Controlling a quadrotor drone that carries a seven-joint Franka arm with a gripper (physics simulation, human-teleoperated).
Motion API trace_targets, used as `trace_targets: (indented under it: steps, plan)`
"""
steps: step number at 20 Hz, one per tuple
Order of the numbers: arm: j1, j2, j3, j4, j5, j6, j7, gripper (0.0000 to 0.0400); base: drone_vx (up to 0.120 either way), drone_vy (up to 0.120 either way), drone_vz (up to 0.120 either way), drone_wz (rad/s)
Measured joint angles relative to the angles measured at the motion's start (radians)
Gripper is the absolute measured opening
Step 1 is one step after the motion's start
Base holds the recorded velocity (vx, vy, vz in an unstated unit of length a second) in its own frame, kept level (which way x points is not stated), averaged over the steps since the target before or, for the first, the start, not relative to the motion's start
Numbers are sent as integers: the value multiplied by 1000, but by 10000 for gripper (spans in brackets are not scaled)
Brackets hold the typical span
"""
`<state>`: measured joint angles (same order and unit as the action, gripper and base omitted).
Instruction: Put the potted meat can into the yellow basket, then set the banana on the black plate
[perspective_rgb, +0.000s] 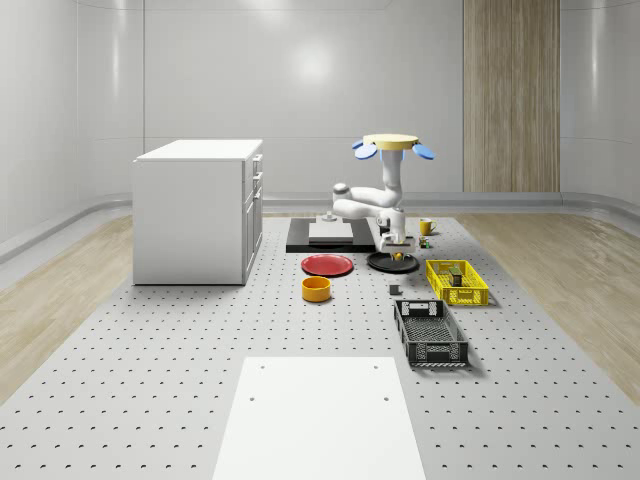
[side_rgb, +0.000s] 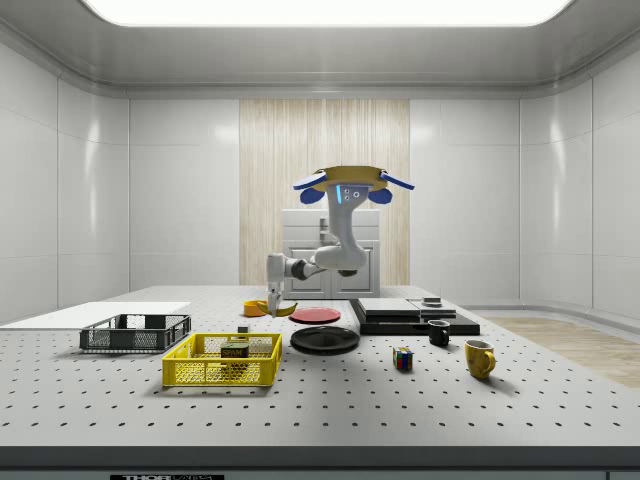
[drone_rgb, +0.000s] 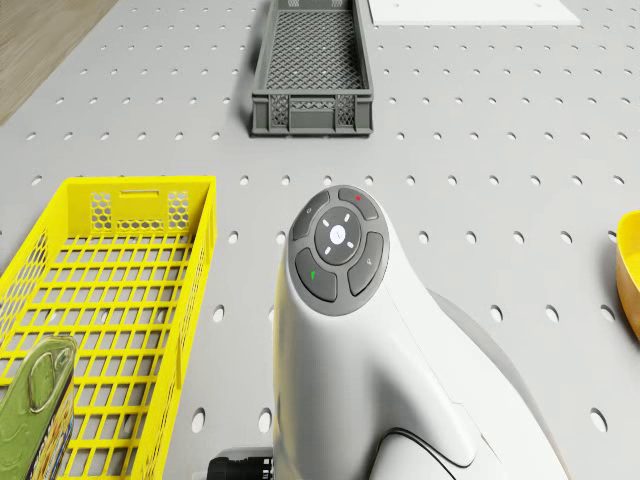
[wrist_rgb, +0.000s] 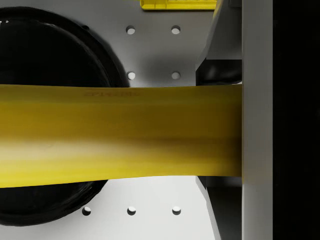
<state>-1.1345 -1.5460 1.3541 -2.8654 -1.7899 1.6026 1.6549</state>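
1. The drone (side_rgb: 349, 184) hovers at center frame above the perforated grey table (perspective_rgb: 150, 380).
2. The gripper (side_rgb: 275, 300) grasps the curved yellow banana (wrist_rgb: 120, 135) above the round black plate (perspective_rgb: 392, 263).
3. The potted meat can (side_rgb: 236, 350) lies inside the yellow mesh basket (perspective_rgb: 457, 283).

Two baskets: one yellow (perspective_rgb: 457, 282), one grey (perspective_rgb: 430, 334). Two plates: one black (side_rgb: 325, 339), one red (perspective_rgb: 327, 265). One can (side_rgb: 236, 350). One banana (wrist_rgb: 120, 135). One orange bowl (perspective_rgb: 316, 289). Two mugs: one yellow (side_rgb: 479, 357), one black (side_rgb: 438, 333). One cube (side_rgb: 403, 359). One cabinet (perspective_rgb: 198, 210). One drone (perspective_rgb: 392, 146).
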Motion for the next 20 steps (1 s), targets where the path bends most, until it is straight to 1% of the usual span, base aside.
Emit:
trace_targets:
  steps: [2, 7, 9, 14, 16, 20]
  plan:
    - [0, -1, 0, 0, 0, 1, 0, 190, -120, 0, -120, 0]
    - [-1, -2, 0, 0, 1, 2, 0, 190, -120, 0, -8, 0]
    - [-1, -3, 0, 0, 1, 3, 1, 190, -120, 0, -120, 0]
    - [-1, -4, 1, 0, 2, 4, 1, 190, -120, 0, 0, 0]
    - [-1, -5, 1, 0, 2, 4, 1, 190, -120, 0, -120, 0]
    - [-1, -6, 1, 0, 2, 5, 1, 190, -120, 0, 0, 0]
